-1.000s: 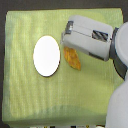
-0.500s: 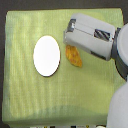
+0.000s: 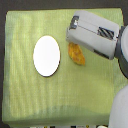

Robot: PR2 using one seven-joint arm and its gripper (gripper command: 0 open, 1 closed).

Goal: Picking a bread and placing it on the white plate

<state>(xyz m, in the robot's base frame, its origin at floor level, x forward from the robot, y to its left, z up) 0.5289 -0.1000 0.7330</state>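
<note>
The arm reaches in over the bread [image 3: 77, 54]; the tool's [image 3: 71, 36] opening cannot be told.

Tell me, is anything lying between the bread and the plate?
Nothing visible. Only bare green cloth separates the bread from the plate, which sits to the exterior view's left of it. The gripper hangs over the bread's upper end.

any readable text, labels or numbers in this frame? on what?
None readable.
The gripper housing carries a dark striped patch, too blurred to tell whether it is a label.
The bread, the white plate and the green cloth bear no markings.
Small shapes at the bottom edge are too blurred to read.
</note>
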